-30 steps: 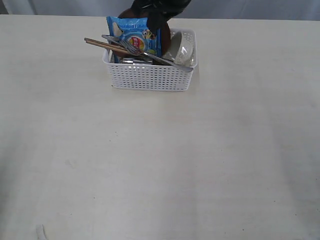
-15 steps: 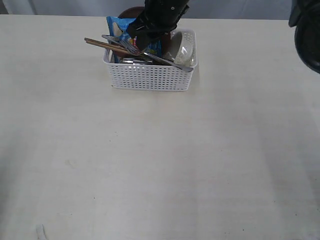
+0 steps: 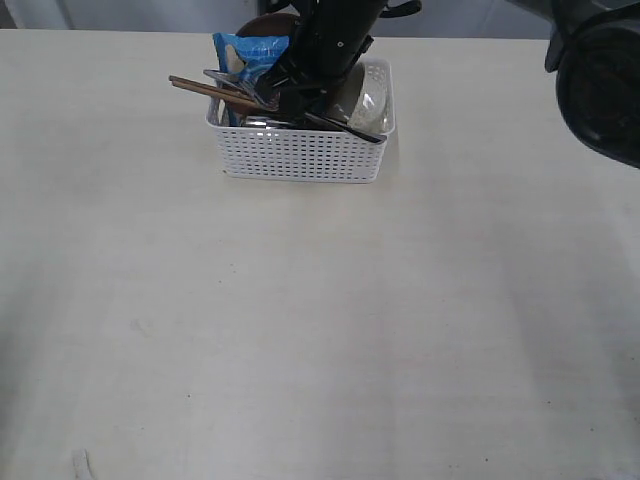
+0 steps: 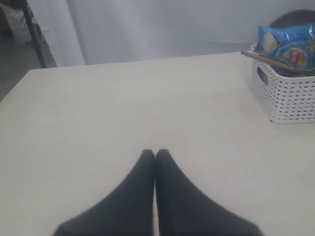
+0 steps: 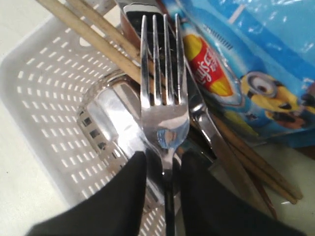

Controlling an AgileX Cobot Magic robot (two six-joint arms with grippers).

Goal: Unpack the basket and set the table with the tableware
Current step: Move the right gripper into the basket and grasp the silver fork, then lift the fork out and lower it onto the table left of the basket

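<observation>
While the left gripper (image 4: 155,156) is held well above bare table (image 4: 98,108) with its fingers pressed together and nothing between them, it is well apart from the basket (image 3: 300,150), which stands near the table's far edge.

Over the basket's left rim jut the chopsticks (image 3: 205,90). Next to them the chip bag (image 3: 245,55) stands upright, with the plate (image 3: 262,24) behind it. The fork (image 5: 160,98) lies slantwise across the top of the load, with the knife (image 5: 206,123) just under and beside it and the mug (image 5: 110,123) lying below both. The bowl (image 3: 368,105) fills the right end.

The right gripper (image 5: 164,156) has reached across into the basket and is by far the nearer of the two. Its fingers (image 5: 129,191) stand spread on either side of the fork's neck, and a dark slit seems to show on each side, so they do not look to be pinching it yet.

What the next move turns on is that the fork's long axis runs straight out between the fingers. Its tines point away from the wrist, toward the chopsticks and the left rim, and its handle passes back under the palm. Closing here should catch the neck squarely. The knife lies so close beneath that it may be nipped or dragged along too.
</observation>
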